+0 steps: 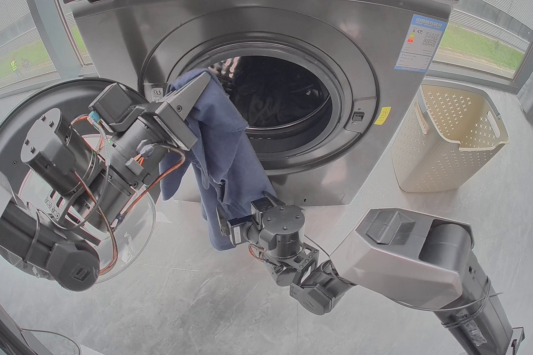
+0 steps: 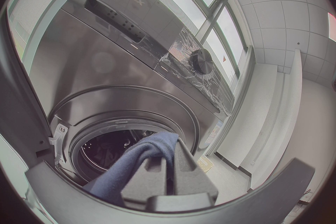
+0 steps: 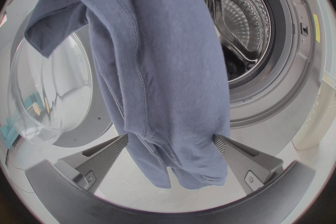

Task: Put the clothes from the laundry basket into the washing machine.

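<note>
Clamped w/ left pincer (image 1: 202, 83) on top fold of blue garment (image 1: 225, 151), right at left side of drum rim (image 1: 340, 95). Straddling the hanging lower end w/ right pincer (image 3: 169, 142): fingers apart, cloth between, not pinched. Looks soft, light, limp, w/ no stiffness, so prob. drapes & folds wherever unsupported. More likely to snag on the seal than to slip. Not fragile. Best to grip at a bunched fold or hem, thick enough to bite on. Prob. needs a 2nd hold low down to lift the tail in, else drags over the rim. Hangs outside washing machine (image 1: 344, 34), across its lower-left front, above the floor. Count: 1 blue garment in hand; dark cloth in drum (image 1: 266, 95), no. of pieces can't tell; 1 laundry basket (image 1: 438, 167) right of machine, apart from it; 1 door (image 1: 61, 92), open at left; 2 pincers.
</note>
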Robot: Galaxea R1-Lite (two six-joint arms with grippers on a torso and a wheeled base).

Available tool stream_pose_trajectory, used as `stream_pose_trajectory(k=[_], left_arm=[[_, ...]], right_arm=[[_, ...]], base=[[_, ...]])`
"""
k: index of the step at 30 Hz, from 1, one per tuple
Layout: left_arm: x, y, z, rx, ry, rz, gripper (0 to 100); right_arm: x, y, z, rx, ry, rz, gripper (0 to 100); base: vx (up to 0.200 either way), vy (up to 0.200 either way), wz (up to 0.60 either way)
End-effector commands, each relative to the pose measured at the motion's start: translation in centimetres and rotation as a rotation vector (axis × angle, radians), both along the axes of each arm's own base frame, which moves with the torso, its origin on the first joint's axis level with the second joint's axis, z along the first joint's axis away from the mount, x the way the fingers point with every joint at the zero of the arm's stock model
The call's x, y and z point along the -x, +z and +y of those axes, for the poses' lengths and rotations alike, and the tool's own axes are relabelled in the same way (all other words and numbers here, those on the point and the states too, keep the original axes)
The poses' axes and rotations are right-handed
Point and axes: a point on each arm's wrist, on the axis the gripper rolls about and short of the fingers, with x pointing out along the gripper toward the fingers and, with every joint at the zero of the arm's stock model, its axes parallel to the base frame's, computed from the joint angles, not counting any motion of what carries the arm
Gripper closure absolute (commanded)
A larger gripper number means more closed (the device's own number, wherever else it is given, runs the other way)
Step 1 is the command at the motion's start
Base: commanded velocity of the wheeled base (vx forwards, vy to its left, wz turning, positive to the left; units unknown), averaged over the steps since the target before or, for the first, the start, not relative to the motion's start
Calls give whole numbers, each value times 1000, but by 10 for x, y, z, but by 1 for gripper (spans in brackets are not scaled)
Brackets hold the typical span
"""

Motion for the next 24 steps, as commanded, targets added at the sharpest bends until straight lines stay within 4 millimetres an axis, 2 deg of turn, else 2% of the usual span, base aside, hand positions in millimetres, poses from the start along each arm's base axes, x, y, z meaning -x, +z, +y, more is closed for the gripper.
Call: stream_pose_trajectory(k=[1,5,14,19,24], left_arm=[[0,-2,0,-2,-1,5,100],[0,-1,0,-2,-1,5,100],[0,-2,-1,-4,-4,7,100],[0,-2,-1,-4,-4,7,100],[0,-2,-1,-4,-2,7,100]], right_arm=[[10,34,-7,-48,4,-20,0],[8,45,-9,-64,-2,-34,0],[-11,48,-14,-74,-46,-45,0],[-21,43,-11,-75,-57,-44,0],[-20,26,-9,-42,-54,-14,0]], base=[[0,0,0],[0,0,0],[0,0,0],[0,0,0],[0,0,0]])
